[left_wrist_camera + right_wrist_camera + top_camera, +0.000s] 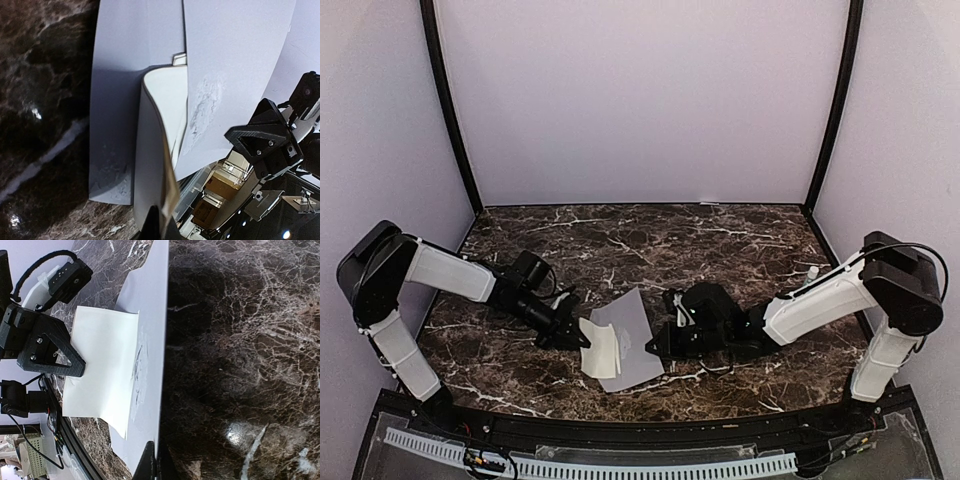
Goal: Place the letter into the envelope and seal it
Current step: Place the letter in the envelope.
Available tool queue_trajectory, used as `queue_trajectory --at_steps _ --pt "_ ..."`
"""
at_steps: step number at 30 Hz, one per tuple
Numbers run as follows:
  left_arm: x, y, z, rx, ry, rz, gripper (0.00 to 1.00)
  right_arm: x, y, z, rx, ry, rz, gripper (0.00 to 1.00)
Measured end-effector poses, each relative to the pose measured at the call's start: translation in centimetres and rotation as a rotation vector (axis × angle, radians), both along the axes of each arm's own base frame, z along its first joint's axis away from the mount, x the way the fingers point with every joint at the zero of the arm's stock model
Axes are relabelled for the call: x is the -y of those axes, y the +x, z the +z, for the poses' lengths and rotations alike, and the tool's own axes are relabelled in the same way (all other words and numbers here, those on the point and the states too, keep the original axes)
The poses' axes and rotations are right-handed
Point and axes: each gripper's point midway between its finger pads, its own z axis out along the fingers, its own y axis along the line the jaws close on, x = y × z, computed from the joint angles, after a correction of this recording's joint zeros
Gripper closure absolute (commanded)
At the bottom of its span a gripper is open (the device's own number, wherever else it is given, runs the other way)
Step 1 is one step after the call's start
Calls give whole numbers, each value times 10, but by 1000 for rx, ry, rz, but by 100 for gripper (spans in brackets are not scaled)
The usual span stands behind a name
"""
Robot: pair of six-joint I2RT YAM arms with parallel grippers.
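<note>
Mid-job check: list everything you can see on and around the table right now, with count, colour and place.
envelope: one, pale grey-lavender, table centre, one part flat, the other lifted by the right gripper.
letter: one, cream, folded, on the envelope's flat left part beside the raised part.
table: one, dark brown marble with white veins, under everything.
walls: pale lilac, on three sides.
frame posts: two, black, at the back corners.
left gripper: one, black, left of the envelope, shut on the letter.
right gripper: one, black, right of the envelope, shut on its raised edge.
</note>
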Motion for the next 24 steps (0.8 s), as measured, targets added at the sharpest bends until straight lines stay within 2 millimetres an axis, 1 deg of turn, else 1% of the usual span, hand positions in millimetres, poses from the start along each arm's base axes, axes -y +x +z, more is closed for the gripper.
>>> queue_trajectory --at_steps 6,14,24 --pt "1 10 6 19 -24 32 100 0 0 0 0 0 1 100" --pt "0 11 6 14 -50 72 100 -3 0 3 7 8 12 100" --pt "8 19 21 -2 -119 102 100 -4 0 -1 5 -2 16 100"
